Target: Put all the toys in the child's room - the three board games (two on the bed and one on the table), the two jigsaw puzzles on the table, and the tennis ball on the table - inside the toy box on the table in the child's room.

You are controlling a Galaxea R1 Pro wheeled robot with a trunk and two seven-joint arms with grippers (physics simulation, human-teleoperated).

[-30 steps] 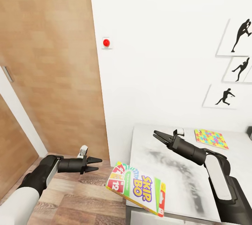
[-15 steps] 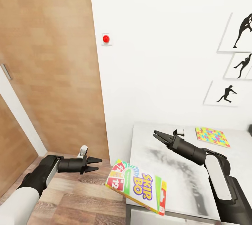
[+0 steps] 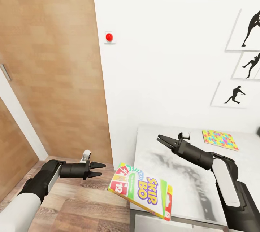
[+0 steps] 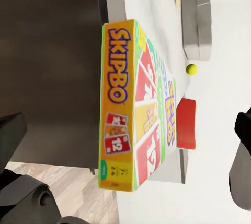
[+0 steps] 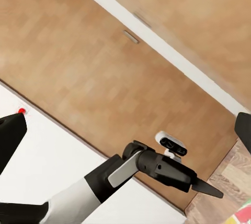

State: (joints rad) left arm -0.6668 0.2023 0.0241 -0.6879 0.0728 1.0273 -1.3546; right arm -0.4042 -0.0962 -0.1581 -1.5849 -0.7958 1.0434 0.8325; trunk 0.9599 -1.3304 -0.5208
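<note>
A Skip-Bo board game (image 3: 141,192) lies tilted on the table's (image 3: 184,178) near left corner, overhanging the edge. My left gripper (image 3: 98,170) hovers open just left of it, over the floor, not touching it. The left wrist view looks at the box's (image 4: 137,104) orange side between spread fingers (image 4: 11,135); beyond lie the yellow tennis ball (image 4: 191,69) and the grey toy box (image 4: 197,23). My right gripper (image 3: 161,140) is open and empty above the table. A jigsaw puzzle (image 3: 219,139) lies flat at the table's far side.
A wooden sliding door (image 3: 54,62) stands to the left, with plank floor (image 3: 83,206) below my left arm. A white wall (image 3: 169,51) with a red button (image 3: 109,37) and silhouette pictures (image 3: 233,95) backs the table. The right wrist view faces the door and my left arm (image 5: 157,166).
The whole picture has shifted slightly, so the head camera moved a little. The board game keeps its place on the table, but both grippers have moved slightly relative to the table.
</note>
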